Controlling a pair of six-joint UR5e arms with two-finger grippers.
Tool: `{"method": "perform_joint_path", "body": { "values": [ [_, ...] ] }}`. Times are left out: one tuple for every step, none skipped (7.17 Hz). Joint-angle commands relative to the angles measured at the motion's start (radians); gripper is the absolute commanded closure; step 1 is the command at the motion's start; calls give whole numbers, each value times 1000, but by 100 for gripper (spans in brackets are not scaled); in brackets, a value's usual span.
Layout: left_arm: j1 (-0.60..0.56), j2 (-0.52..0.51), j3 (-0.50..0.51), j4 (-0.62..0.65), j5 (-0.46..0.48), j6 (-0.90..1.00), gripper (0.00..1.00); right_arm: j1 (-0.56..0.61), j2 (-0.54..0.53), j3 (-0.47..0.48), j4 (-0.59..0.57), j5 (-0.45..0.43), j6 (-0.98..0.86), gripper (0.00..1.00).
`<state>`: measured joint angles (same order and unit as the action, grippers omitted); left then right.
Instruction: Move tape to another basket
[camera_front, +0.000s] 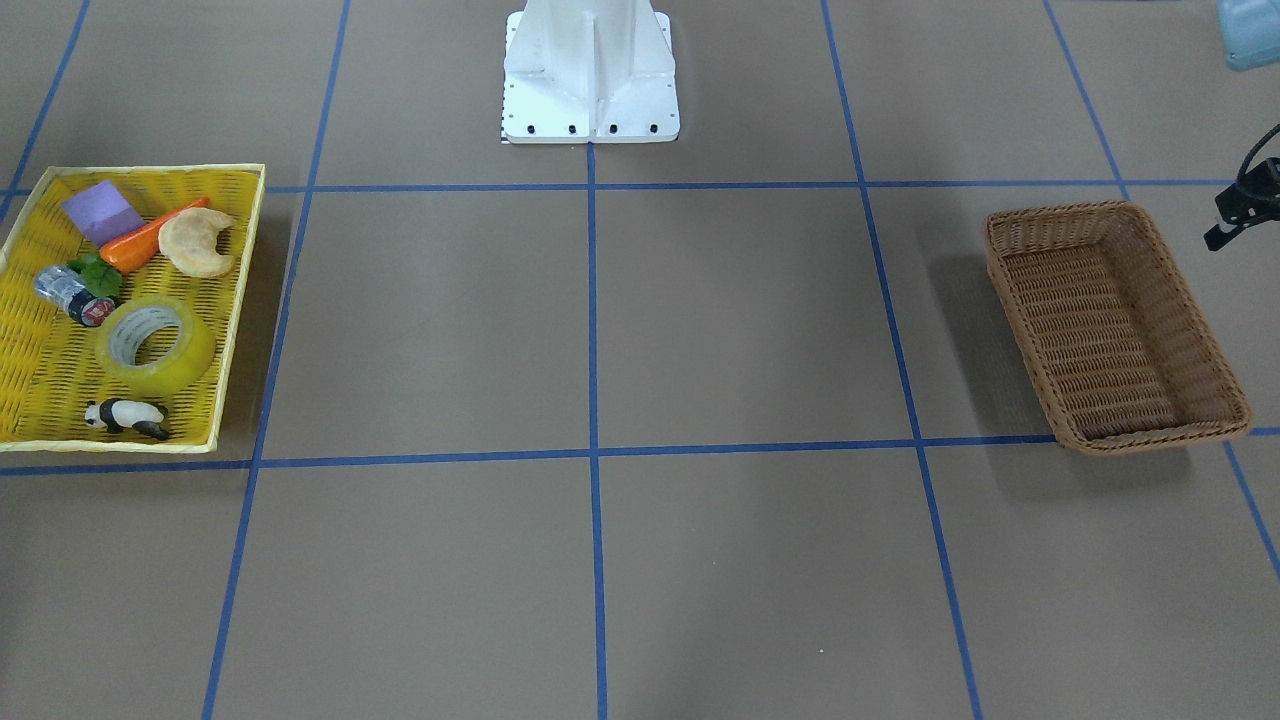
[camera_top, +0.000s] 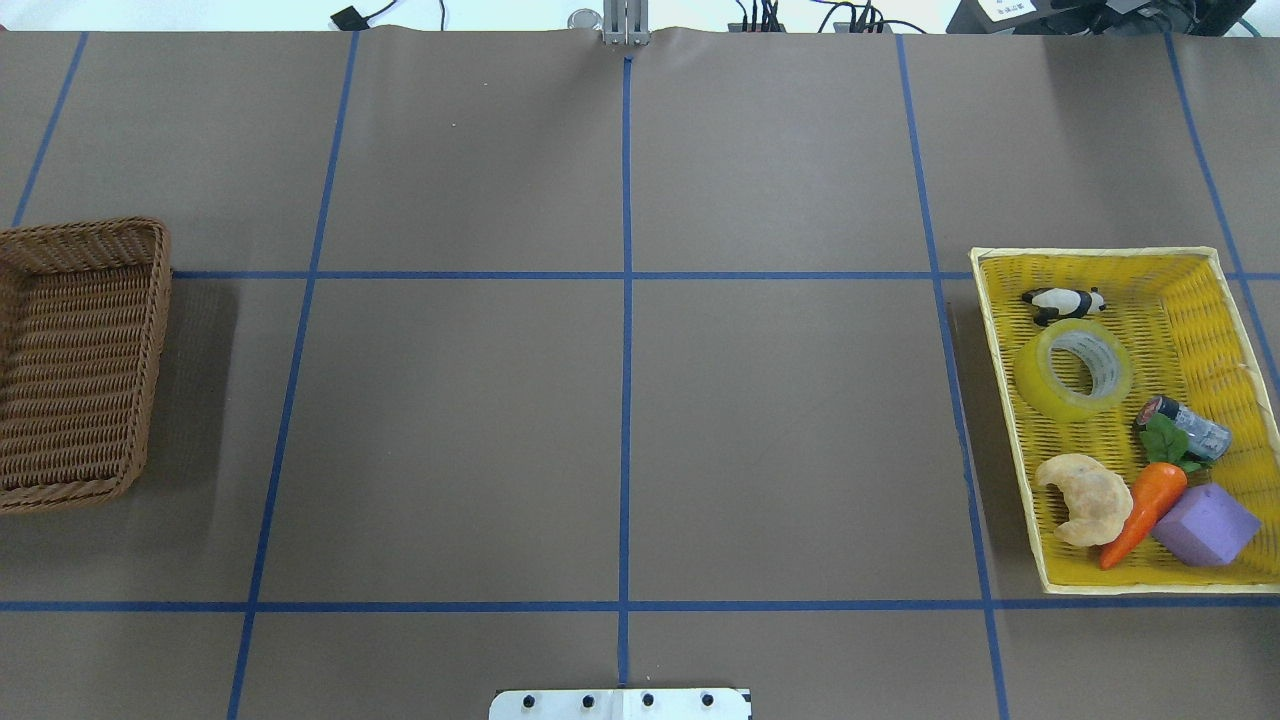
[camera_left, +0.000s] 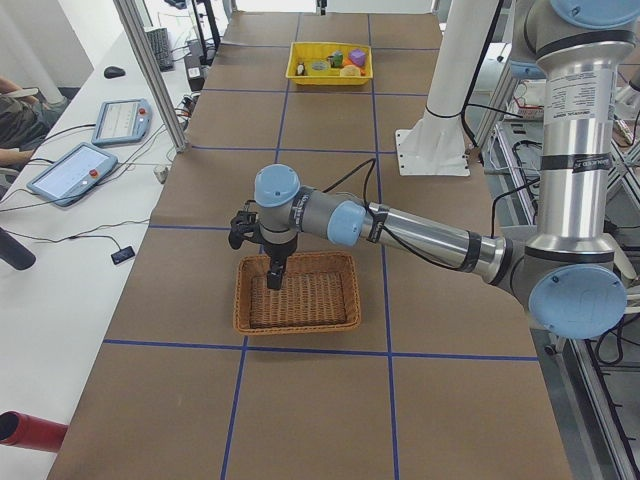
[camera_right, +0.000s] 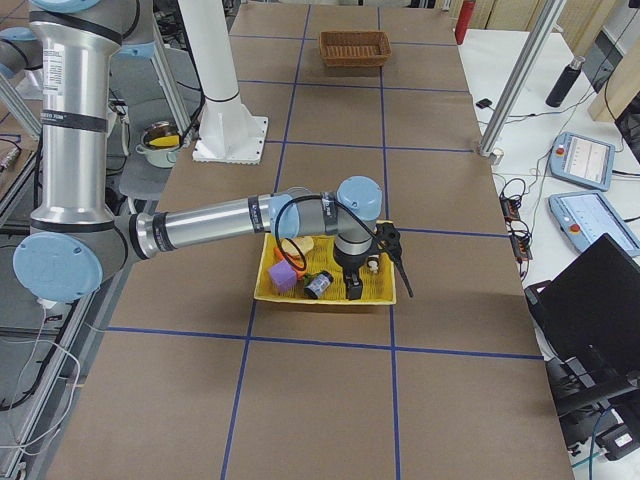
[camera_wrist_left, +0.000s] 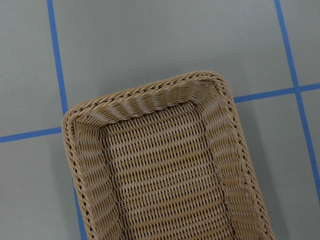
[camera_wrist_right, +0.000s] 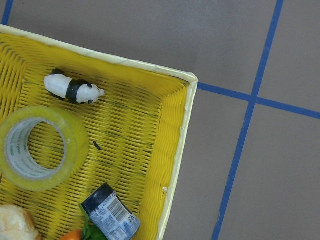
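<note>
The tape (camera_front: 155, 345), a yellow translucent roll with a white core, lies flat in the shallow yellow tray (camera_front: 238, 300). It also shows in the overhead view (camera_top: 1073, 368) and the right wrist view (camera_wrist_right: 36, 148). The brown wicker basket (camera_front: 1100, 330) stands empty at the table's other end, also in the overhead view (camera_top: 75, 360) and the left wrist view (camera_wrist_left: 165, 170). My left gripper (camera_left: 274, 283) hangs over the basket. My right gripper (camera_right: 352, 293) hangs over the tray's outer part. I cannot tell whether either is open or shut.
The tray also holds a panda figure (camera_top: 1063, 303), a small can (camera_top: 1183, 426), a carrot (camera_top: 1145, 508), a croissant (camera_top: 1083, 498) and a purple block (camera_top: 1205, 524). The robot's white base (camera_front: 590, 80) stands at the table's middle edge. Blue tape lines grid the brown table.
</note>
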<state>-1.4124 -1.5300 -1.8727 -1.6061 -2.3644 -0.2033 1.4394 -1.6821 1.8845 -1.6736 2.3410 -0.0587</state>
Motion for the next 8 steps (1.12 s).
{"method": "perform_joint_path", "body": {
  "values": [
    [-8,28,-49,-6,-25,-2,2,10,-48,16,2,-14,3,0],
    [-41,33,-60,-6,-32,-5,2,24,-44,25,2,-23,3,0],
    [-42,27,-66,-6,-29,-5,2,24,-45,19,2,-22,3,0],
    [-36,24,-68,-30,-24,-4,2,24,-39,22,15,-17,5,0],
    [-36,34,-68,-47,-27,-4,2,22,-44,15,56,-14,10,0],
    [-37,9,-48,-38,-18,1,2,24,-44,25,96,-11,13,0],
    [-36,10,-51,-34,-19,-7,2,24,-45,-8,115,-12,10,0],
    [-37,7,-52,-35,-24,-8,2,22,-38,-22,144,-12,11,0]
  ]
}}
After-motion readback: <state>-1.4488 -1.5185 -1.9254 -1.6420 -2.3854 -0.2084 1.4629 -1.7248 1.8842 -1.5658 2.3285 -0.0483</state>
